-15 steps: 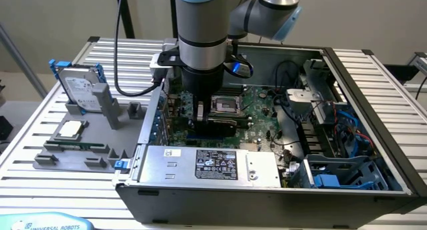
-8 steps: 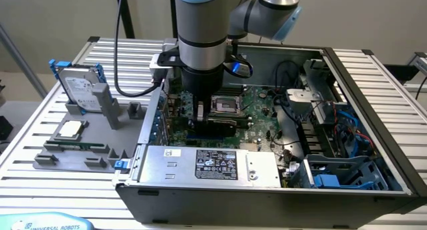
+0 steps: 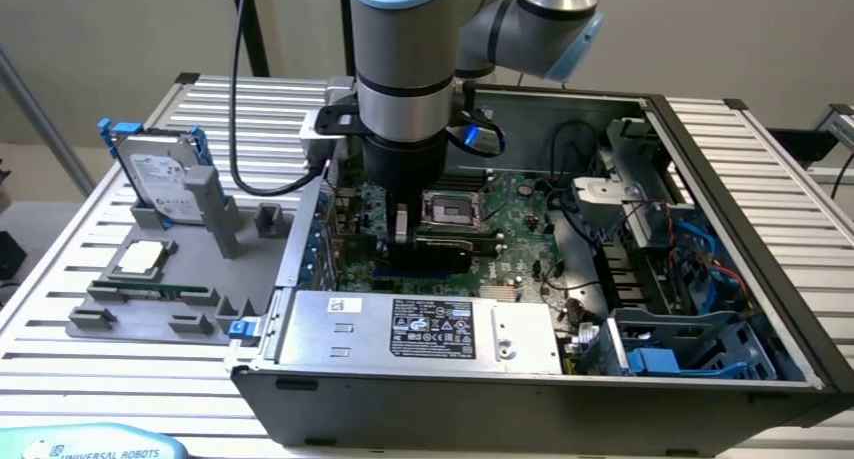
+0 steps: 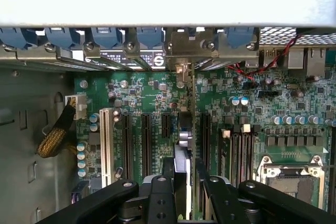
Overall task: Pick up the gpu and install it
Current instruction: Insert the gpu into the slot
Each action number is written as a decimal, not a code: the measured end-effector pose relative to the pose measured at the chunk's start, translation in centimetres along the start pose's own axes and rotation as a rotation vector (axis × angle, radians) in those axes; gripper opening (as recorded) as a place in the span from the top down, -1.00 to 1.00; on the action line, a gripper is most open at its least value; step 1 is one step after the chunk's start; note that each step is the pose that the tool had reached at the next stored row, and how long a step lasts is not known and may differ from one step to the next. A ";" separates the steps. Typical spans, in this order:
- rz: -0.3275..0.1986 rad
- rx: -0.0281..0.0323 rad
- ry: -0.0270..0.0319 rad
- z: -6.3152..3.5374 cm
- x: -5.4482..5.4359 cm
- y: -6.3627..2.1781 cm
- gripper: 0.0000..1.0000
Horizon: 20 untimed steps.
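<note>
The gpu shows edge-on in the wrist view as a thin upright card. It runs from between my fingers toward the case's rear wall, where its silver bracket meets the row of slot covers. My gripper is shut on the card, one black finger on each side. The card stands over the motherboard among the black expansion slots; I cannot tell whether it is fully seated. In the exterior view my gripper reaches down into the open computer case, just beside the CPU socket.
A white slot and black slots lie beside the card. The power supply fills the case's near side, with a blue drive cage to the exterior view's right. Outside, a grey holder carries a blue-framed hard drive and a memory stick.
</note>
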<state>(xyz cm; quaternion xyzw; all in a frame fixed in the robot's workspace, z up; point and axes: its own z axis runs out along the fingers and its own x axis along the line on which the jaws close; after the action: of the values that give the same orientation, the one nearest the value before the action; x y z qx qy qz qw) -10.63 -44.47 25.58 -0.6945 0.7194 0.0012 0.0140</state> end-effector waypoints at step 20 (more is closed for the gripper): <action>0.002 0.0000 -0.0002 0.42 0.0 -0.11 0.47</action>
<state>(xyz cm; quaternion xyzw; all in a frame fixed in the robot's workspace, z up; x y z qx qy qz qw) -10.51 -44.46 25.16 -0.6939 0.7199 0.0012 0.0140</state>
